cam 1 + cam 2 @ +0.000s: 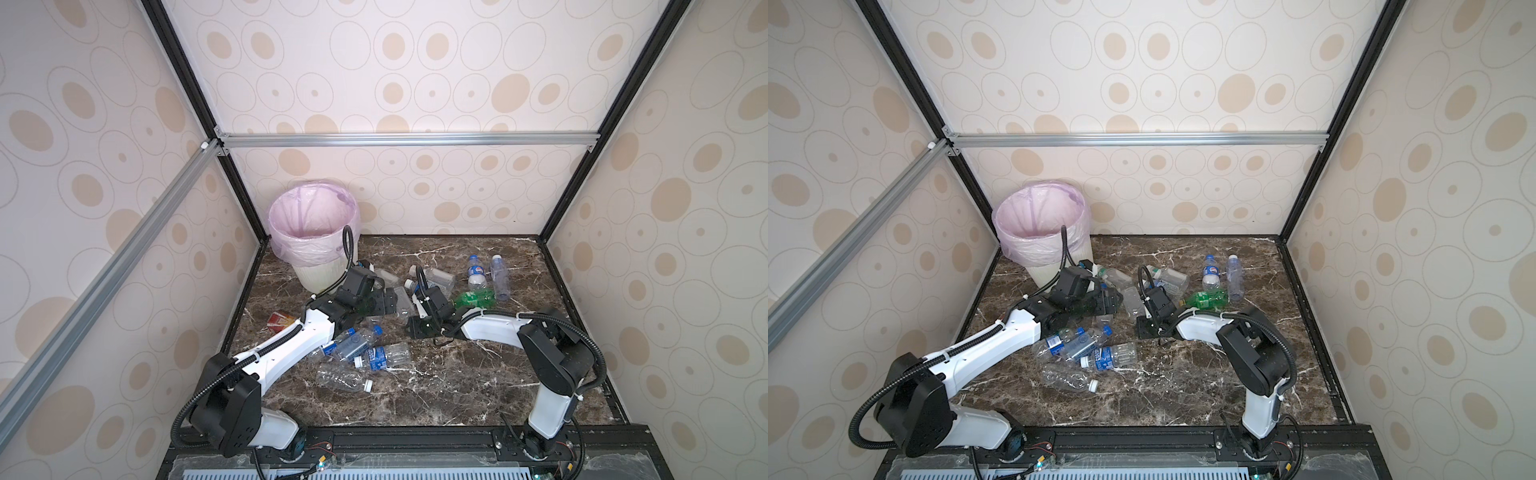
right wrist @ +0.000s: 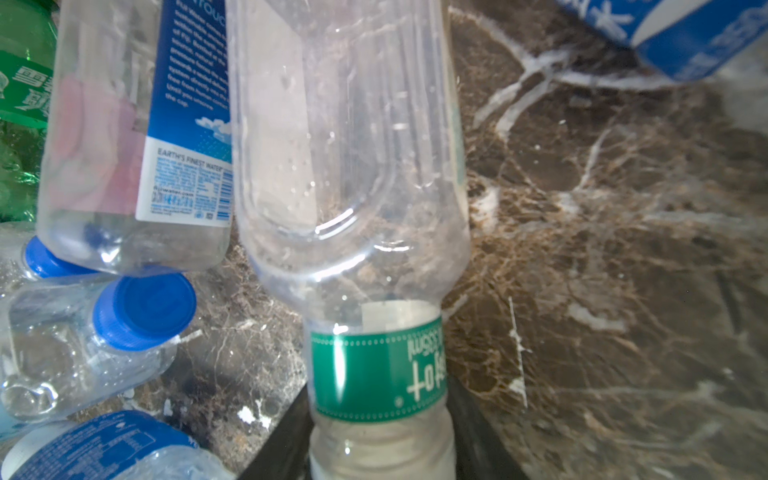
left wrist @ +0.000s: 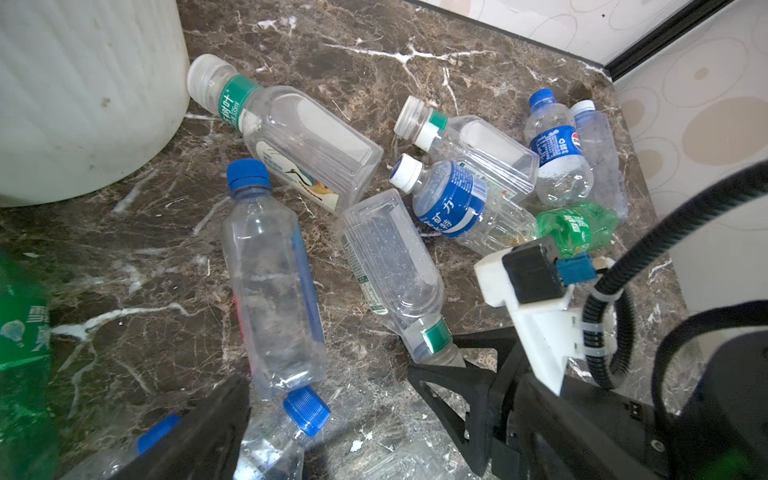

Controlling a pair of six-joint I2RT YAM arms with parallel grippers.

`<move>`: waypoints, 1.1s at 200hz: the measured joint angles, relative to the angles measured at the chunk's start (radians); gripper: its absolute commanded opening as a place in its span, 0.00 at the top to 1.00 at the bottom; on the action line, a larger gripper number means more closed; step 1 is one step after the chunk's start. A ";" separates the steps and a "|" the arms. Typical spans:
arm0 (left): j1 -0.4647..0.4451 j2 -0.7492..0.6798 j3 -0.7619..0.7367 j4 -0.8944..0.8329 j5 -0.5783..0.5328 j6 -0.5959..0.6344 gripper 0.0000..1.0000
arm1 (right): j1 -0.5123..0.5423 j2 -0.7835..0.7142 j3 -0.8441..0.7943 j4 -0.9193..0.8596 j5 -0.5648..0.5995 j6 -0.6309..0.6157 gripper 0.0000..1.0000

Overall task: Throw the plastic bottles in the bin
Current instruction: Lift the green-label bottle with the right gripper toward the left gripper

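Note:
The cream ribbed bin (image 1: 291, 245) with its pink bag stands at the far left corner of the marble floor; its wall (image 3: 83, 91) fills a corner of the left wrist view. Plastic bottles lie scattered: a near heap (image 1: 365, 353), a green one (image 1: 473, 299), two by the right wall (image 1: 478, 270). My right gripper (image 2: 380, 440) is shut on the neck of a clear bottle (image 2: 353, 166) with a green neck band, which still lies on the floor (image 3: 390, 257). My left gripper (image 1: 387, 302) is open beside that bottle, one finger (image 3: 199, 436) next to a blue-capped bottle (image 3: 270, 282).
A small red and yellow box (image 1: 280, 322) lies under the left forearm near the left wall. Patterned walls with black frame posts close in the floor on three sides. The two grippers work close together mid-floor.

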 measured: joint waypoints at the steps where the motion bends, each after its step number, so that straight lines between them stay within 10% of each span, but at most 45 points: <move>1: 0.000 0.000 0.000 0.002 0.003 -0.001 0.01 | 0.000 0.000 0.000 0.000 0.000 -0.001 0.56; 220: 0.115 -0.003 0.013 0.306 0.323 -0.192 0.01 | 0.005 -0.353 0.100 -0.157 -0.004 -0.037 0.59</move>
